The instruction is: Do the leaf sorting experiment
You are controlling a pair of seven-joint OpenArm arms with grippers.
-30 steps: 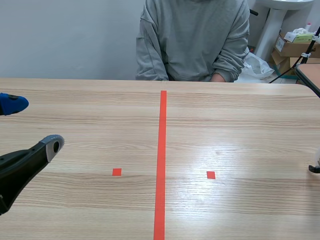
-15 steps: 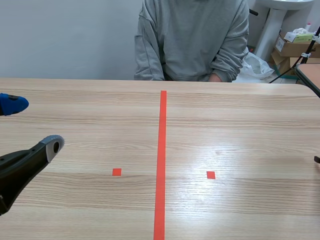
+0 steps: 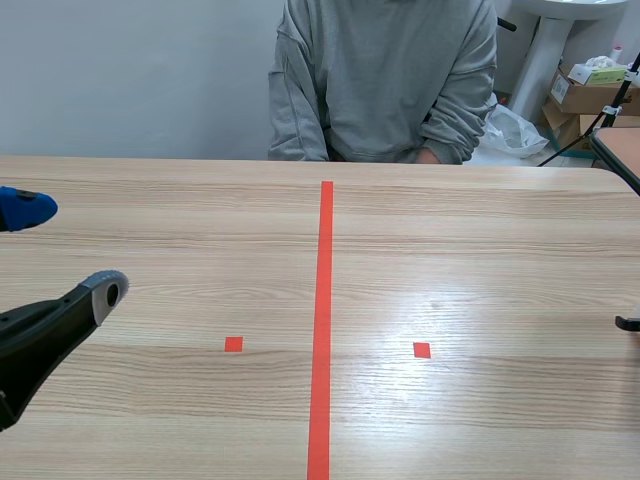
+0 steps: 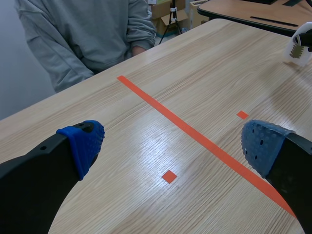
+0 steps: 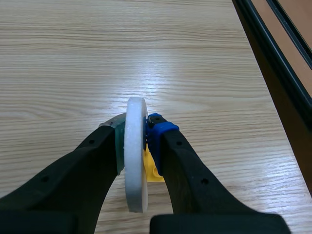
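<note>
In the right wrist view my right gripper is shut on a white disc, held edge-on a little above the table. A small yellow piece shows just behind the disc, by the blue pad. In the scene view only a black tip of that right gripper shows at the right edge. The left gripper hovers open and empty over the table's left side. From the left wrist view, its blue pads stand wide apart, and the white disc appears far ahead to the right.
An orange-red tape line runs down the middle of the wooden table, with a small square on each side. A person in a grey sweatshirt sits at the far edge. A dark table edge lies beside the right gripper.
At the scene's right edge the right gripper has come slightly further into view; the white bit seen a second ago is out of view. The left arm has stayed still.
</note>
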